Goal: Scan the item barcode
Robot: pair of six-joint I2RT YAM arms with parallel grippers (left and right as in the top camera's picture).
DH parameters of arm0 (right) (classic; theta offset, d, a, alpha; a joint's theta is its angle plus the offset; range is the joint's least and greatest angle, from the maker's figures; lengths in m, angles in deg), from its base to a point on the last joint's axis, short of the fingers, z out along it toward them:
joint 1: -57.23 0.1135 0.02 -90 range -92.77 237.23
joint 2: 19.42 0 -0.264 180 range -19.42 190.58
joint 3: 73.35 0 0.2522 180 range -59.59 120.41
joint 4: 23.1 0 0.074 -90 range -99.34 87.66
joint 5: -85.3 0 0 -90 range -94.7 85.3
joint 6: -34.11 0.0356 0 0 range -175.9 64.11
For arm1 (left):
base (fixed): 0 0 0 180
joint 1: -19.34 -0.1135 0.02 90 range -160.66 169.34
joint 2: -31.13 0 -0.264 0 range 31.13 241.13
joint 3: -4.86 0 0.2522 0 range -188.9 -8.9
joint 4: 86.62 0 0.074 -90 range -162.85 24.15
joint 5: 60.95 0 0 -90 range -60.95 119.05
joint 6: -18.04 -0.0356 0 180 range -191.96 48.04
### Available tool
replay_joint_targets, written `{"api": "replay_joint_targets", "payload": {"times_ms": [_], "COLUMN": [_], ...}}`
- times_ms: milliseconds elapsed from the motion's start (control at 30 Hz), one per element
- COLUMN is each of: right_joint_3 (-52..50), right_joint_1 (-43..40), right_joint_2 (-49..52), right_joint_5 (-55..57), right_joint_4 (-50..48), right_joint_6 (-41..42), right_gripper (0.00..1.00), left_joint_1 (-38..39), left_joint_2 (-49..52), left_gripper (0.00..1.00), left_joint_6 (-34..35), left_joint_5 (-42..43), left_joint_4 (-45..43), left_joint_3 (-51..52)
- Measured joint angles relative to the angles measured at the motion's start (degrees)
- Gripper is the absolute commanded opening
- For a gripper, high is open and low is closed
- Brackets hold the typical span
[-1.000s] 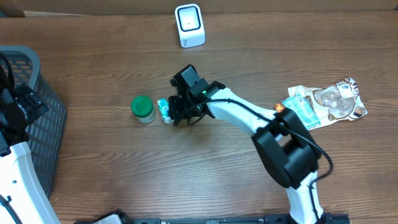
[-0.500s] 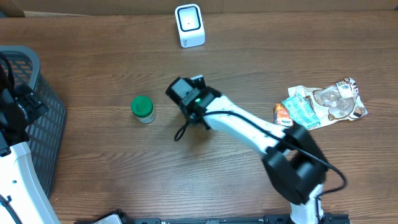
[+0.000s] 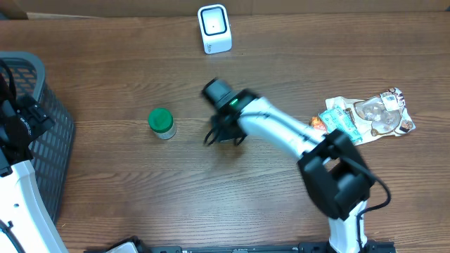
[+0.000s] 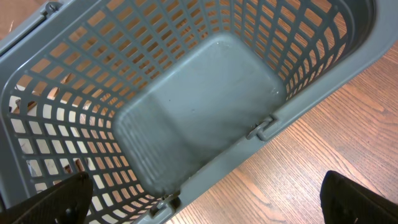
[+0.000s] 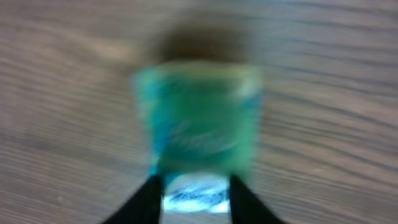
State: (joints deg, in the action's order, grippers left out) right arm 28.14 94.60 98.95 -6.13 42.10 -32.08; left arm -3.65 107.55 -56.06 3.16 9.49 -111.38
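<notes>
A teal packet (image 5: pixel 199 118) lies blurred on the wood in the right wrist view. Its pale end sits between the fingers of my right gripper (image 5: pixel 197 200), which stand a little apart on either side of it. The blur hides whether they still press on it. From overhead, my right gripper (image 3: pixel 221 132) is at mid-table and covers the packet. The white scanner (image 3: pixel 214 28) stands at the far edge. My left gripper (image 4: pixel 202 202) hangs open over the near rim of the grey basket (image 4: pixel 298 106), holding nothing.
A green-lidded jar (image 3: pixel 161 121) stands left of the right gripper. Several snack packets (image 3: pixel 365 116) lie at the right. The basket (image 3: pixel 49 133) fills the left edge, with the left arm (image 3: pixel 17 119) above it.
The right arm carried the teal packet away from the jar, rightwards to mid-table, and its fingers have moved apart. The left arm has stayed still.
</notes>
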Motion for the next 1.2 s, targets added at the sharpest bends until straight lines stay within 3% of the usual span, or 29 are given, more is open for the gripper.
{"api": "replay_joint_targets", "payload": {"times_ms": [200,700,767,900,1100,1200], "right_joint_3": [0.0,-5.9,-7.4,-9.0,-9.2,-9.2], "right_joint_1": [-9.3,-7.7,-7.7,-7.7,-8.0,-8.9], "right_joint_2": [0.0,-0.2,-0.2,-0.3,-0.9,-0.9], "right_joint_5": [-9.0,-18.1,-18.3,-19.1,-20.8,-26.9], "right_joint_4": [2.6,-5.7,-7.7,-9.8,-9.4,-8.4], "right_joint_6": [0.1,0.1,0.2,0.6,1.0,0.3], "right_gripper": [0.28,0.35,0.33,0.04,0.04,0.04], "left_joint_1": [0.0,0.0,0.0,0.0,0.0,0.0], "left_joint_2": [0.0,0.0,0.0,0.0,0.0,0.0], "left_gripper": [1.00,1.00,0.99,1.00,1.00,1.00], "left_joint_6": [0.0,0.0,0.0,0.0,0.0,0.0], "left_joint_5": [0.0,0.0,0.0,0.0,0.0,0.0], "left_joint_4": [0.0,0.0,0.0,0.0,0.0,0.0], "left_joint_3": [0.0,0.0,0.0,0.0,0.0,0.0]}}
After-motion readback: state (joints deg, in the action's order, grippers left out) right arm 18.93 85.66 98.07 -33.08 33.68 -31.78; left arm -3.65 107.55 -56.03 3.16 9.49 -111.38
